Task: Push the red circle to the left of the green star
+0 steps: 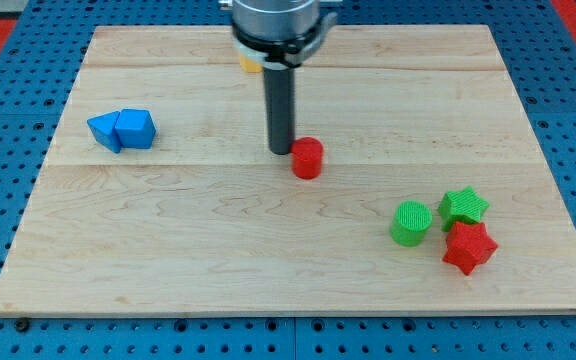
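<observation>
The red circle (307,158) is a small red cylinder near the middle of the wooden board (218,240). My tip (282,150) stands just to its upper left, touching or nearly touching it. The green star (464,206) lies far off at the view's lower right, well to the right of and below the red circle.
A green circle (410,222) sits just left of the green star, and a red star (469,248) just below it. Two blue blocks (123,130) lie together at the left. A yellow block (250,64) shows partly behind the arm at the top.
</observation>
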`<state>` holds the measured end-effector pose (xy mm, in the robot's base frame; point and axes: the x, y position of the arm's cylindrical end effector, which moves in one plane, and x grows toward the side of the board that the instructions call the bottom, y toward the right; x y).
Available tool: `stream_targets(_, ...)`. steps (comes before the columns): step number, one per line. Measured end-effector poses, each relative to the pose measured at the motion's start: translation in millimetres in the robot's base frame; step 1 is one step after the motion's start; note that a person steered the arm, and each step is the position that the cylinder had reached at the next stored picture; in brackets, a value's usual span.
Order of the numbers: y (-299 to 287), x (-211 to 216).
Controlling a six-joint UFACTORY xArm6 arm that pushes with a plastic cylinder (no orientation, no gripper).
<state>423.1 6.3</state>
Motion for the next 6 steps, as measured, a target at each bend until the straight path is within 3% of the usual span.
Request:
stream_targets(1, 69, 22)
stream_targets(2, 98, 47)
stream_targets(4, 61, 54)
stream_targets(6, 78, 68)
